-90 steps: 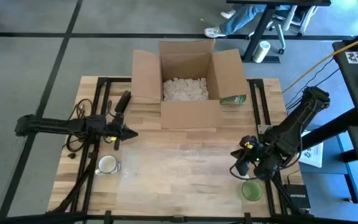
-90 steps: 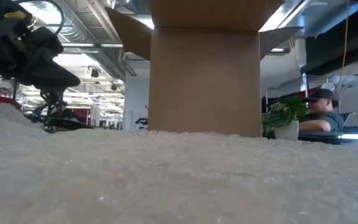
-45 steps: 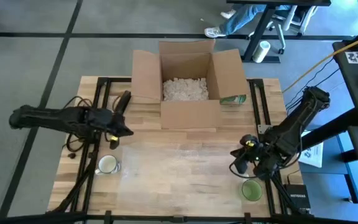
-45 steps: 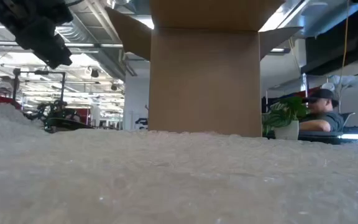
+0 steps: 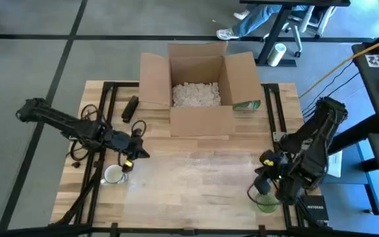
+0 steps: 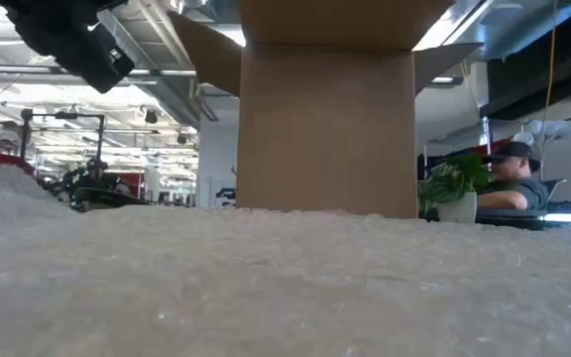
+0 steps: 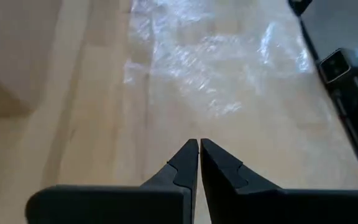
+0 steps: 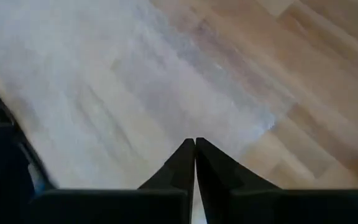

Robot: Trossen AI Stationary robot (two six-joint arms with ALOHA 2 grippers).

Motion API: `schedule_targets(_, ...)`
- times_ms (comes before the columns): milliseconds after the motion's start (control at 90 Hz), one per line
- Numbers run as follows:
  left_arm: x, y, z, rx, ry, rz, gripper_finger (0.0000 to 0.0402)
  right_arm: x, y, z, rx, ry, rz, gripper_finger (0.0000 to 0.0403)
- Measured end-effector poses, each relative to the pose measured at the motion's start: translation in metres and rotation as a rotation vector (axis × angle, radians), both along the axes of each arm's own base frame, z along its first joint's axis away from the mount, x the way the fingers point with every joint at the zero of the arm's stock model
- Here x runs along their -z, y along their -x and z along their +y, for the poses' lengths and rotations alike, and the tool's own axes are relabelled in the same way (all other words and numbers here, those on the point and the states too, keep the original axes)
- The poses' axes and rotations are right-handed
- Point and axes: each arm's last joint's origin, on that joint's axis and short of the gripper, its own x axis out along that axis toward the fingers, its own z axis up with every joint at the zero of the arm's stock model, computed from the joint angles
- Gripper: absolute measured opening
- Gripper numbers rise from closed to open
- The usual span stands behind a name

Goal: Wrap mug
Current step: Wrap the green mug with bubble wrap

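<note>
White mug (image 5: 113, 174), pale inside, upright at table's (image 5: 196, 191) front-left corner, next to clear bubble wrap (image 5: 189, 178) lying flat over table centre. L gripper (image 5: 129, 162) clenched, empty, just above and beside mug. R gripper (image 5: 256, 189) also clenched, empty, over green cup (image 5: 266, 202) at front-right.

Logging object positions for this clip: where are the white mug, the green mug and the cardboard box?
white mug (image 5: 113, 174), high view, on its pale inside.
green mug (image 5: 266, 201), high view, on its green inside.
cardboard box (image 5: 201, 120), high view, on its front wall.
</note>
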Motion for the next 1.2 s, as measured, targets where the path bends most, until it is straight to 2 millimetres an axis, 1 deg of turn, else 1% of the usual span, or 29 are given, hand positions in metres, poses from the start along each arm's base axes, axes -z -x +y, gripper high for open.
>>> schedule_targets(144, 0.003, -0.014, -0.004, -0.009, 0.022, -0.035, 0.0, -0.001, 0.021, 0.02, 0.001, -0.043, 0.048, 0.0)
schedule_targets(244, 0.007, -0.023, -0.009, -0.023, 0.056, -0.05, 0.0, -0.001, 0.032, 0.03, -0.011, -0.068, 0.066, 0.0)
schedule_targets(367, 0.011, -0.035, -0.017, -0.013, 0.086, -0.089, 0.0, -0.003, 0.044, 0.035, -0.022, -0.106, 0.106, 0.0)
schedule_targets(467, 0.013, -0.041, -0.023, 0.006, 0.087, -0.102, 0.0, -0.004, 0.048, 0.036, -0.011, -0.133, 0.153, 0.0002)
schedule_targets(611, 0.013, -0.047, -0.026, 0.004, 0.088, -0.097, 0.0, -0.003, 0.048, 0.037, -0.019, -0.152, 0.206, 0.0023)
schedule_targets(778, 0.012, -0.049, -0.026, 0.004, 0.091, -0.104, 0.0, -0.003, 0.047, 0.038, -0.017, -0.166, 0.2, 0.0074)
schedule_targets(922, 0.012, -0.05, -0.026, -0.006, 0.109, -0.107, 0.0, -0.003, 0.041, 0.039, -0.006, -0.201, 0.235, 0.011)
schedule_targets(1022, 0.017, -0.052, -0.031, -0.003, 0.113, -0.086, 0.0, 0.001, 0.031, 0.043, -0.019, -0.201, 0.246, 0.0119)
schedule_targets(1200, 0.029, -0.061, -0.046, 0.035, 0.131, -0.096, 0.0, 0.018, 0.015, 0.052, -0.068, -0.162, 0.359, 0.0121)
